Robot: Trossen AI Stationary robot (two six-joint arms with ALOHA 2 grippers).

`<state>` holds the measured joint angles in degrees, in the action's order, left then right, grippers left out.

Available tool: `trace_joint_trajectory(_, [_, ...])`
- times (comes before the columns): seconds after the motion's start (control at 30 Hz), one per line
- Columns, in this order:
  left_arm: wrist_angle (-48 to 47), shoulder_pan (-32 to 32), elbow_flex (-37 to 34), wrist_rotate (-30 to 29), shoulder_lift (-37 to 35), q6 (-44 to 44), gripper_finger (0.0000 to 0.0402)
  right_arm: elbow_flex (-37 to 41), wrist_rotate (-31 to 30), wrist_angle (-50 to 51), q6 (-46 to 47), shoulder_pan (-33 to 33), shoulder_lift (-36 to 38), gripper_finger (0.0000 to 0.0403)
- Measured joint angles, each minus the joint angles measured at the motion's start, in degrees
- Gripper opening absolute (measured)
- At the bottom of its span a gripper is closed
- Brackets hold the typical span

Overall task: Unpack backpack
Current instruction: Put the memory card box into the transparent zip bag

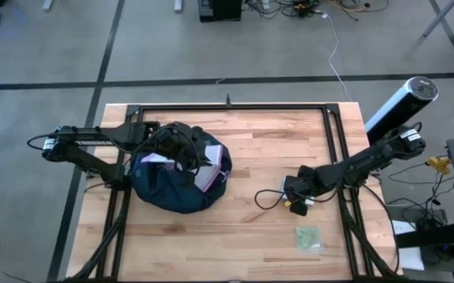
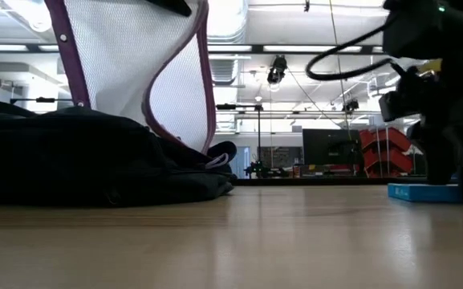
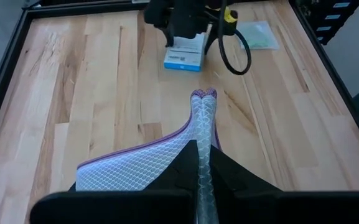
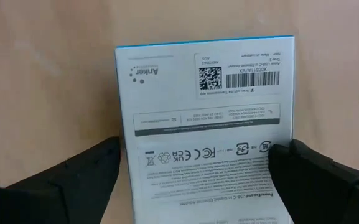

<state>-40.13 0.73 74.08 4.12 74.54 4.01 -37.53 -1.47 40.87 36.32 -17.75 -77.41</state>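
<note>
The left claw (image 3: 198, 180) was clamped on a purple-edged mesh pouch (image 3: 160, 158), lifted above the navy backpack (image 1: 171, 185) at the desk's (image 1: 250, 236) left. Farther right, the right claw (image 4: 195, 171) stood apart astride a white box (image 4: 207, 124); a small green packet (image 1: 308, 237) lay nearby.
</note>
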Motion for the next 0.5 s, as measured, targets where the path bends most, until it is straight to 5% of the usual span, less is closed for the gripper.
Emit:
trace_joint_trajectory(0.33, [-0.43, -0.01, 0.00, 0.01, -0.10, 0.48, 0.0000, -1.02, -1.84, 6.05, -0.11, 0.24, 3.85, 0.0366])
trace_joint_trajectory(0.5, [-1.28, 0.00, 0.00, 0.02, -0.09, 0.63, 0.0000, 4.92, 7.79, -7.46, 3.31, 0.95, 0.65, 0.0366])
